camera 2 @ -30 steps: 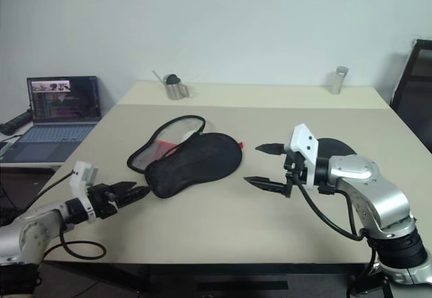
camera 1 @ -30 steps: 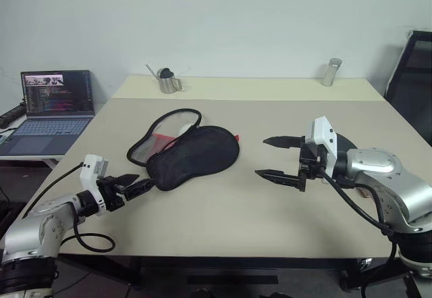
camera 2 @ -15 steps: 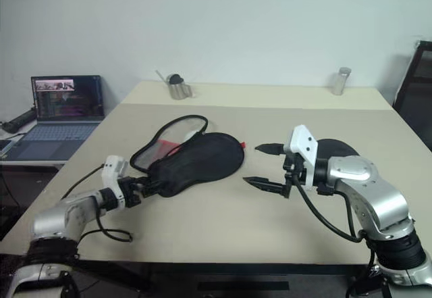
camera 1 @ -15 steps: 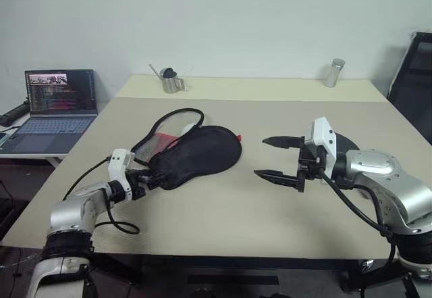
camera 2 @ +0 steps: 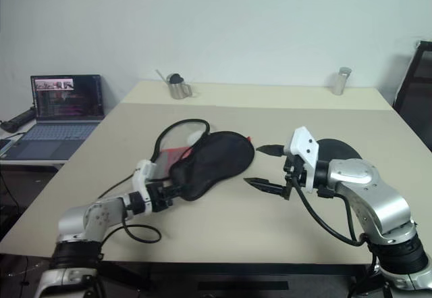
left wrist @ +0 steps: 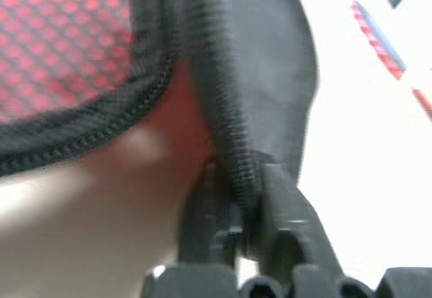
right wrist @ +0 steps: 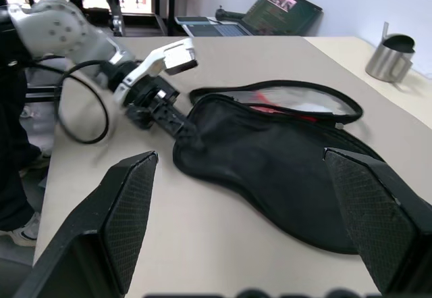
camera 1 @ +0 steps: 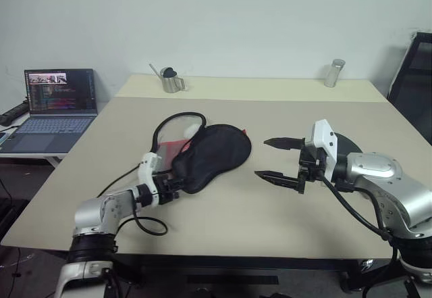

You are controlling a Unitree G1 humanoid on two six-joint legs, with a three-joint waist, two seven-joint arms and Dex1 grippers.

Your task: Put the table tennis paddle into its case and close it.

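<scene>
The case (camera 1: 214,151) lies on the table (camera 1: 223,210), black fabric uppermost, its mesh flap (camera 1: 174,134) folded open with red lining showing. My left gripper (camera 1: 175,180) is at the case's near narrow end and is shut on its zipper edge (left wrist: 233,142); in the left wrist view the fingers (left wrist: 277,203) pinch that seam. My right gripper (camera 1: 263,157) hovers open to the right of the case, touching nothing. The table tennis paddle (camera 2: 337,149) shows as a round black face behind my right wrist, mostly hidden.
An open laptop (camera 1: 57,102) sits on a low stand to the left. A metal pitcher (camera 1: 169,80) and a metal tumbler (camera 1: 332,72) stand at the far edge of the table. A black chair (camera 1: 415,75) is at the right.
My left gripper swung right to the case's near end and shut on its edge. The case slid a little to the right. The right gripper stayed still and open.
</scene>
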